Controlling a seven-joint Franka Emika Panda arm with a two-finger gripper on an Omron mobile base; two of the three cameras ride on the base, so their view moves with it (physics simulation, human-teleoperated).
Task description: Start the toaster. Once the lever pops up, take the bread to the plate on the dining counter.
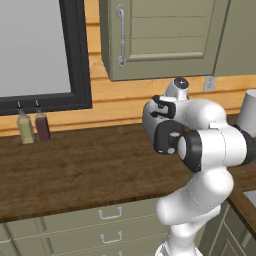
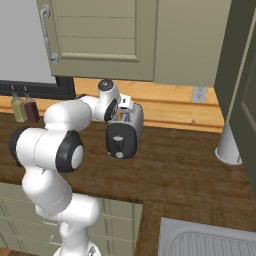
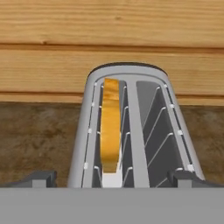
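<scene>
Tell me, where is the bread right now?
The bread stands on edge in the left slot of the toaster in the hand view, just ahead of the claw, with the wood wall behind it.

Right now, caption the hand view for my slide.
Gripper poised over the toaster, bread standing in its left slot.

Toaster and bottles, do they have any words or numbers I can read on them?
No words or numbers can be read anywhere.
The toaster: plain black front with a round knob, no writing.
The two bottles: no labels that can be made out.
The bread in the slot: plain.
</scene>
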